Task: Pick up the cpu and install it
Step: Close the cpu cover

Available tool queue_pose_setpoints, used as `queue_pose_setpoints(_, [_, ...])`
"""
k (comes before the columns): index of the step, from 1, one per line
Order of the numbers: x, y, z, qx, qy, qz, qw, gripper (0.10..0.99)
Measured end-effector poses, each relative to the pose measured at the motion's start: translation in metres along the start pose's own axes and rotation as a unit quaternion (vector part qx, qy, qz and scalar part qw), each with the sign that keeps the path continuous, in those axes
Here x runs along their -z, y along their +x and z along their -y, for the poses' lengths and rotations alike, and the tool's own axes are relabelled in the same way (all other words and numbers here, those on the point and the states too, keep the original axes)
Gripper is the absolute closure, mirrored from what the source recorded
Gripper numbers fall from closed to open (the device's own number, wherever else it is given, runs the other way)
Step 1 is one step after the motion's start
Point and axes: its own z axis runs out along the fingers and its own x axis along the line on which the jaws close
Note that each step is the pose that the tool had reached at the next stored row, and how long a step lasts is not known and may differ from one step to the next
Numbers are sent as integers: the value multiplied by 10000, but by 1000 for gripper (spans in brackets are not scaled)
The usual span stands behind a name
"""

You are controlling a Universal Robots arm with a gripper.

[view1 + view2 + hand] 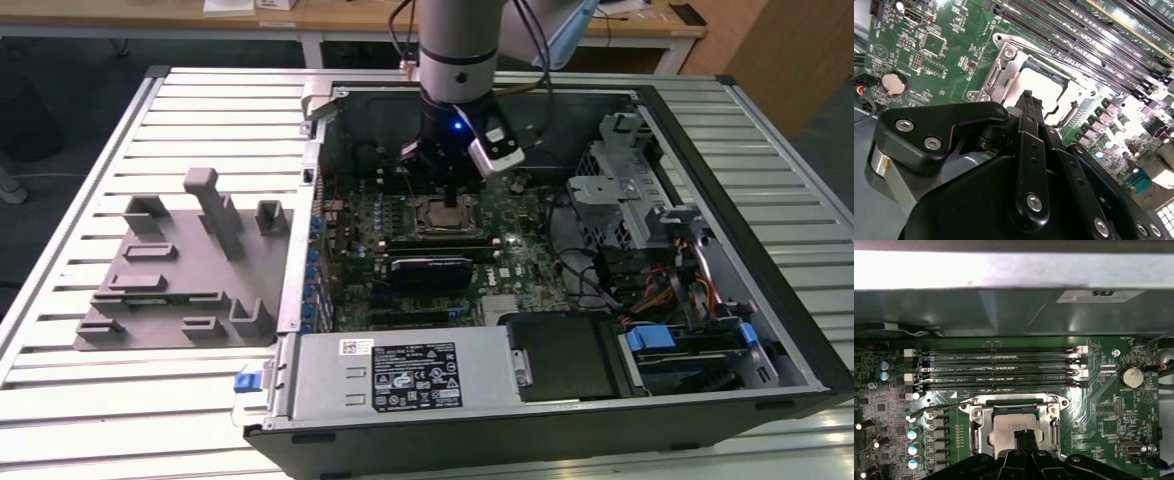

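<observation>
**Gripper (1029, 98) closed above the seated cpu (1040, 82)**

Black finger links (1029, 165) sit closest in the second wrist view. They run up to two fingertips (1025, 102) pressed together, with no gap I can make out and nothing held between them. Just past those tips the cpu lies flat inside the metal socket frame (998, 67) on the green motherboard (929, 50), its pale top plate partly covered by them. Whether they touch the plate, I cannot tell. In the first wrist view, memory slots (999, 370) run beside the socket. In the exterior view I see the arm (454, 40) reaching down into the open computer case (747, 250).
</observation>
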Motion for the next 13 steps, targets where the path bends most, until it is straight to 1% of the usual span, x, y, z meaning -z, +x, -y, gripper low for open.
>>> queue_pose_setpoints(3, [-13, 8, 8, -44, 2, 0, 10000, 980])
queue_pose_setpoints(9, [-43, 10, 20, -316, 17, 3, 9995, 980])
queue_pose_setpoints(13, [-58, 35, 32, -358, 19, 4, 9994, 980])
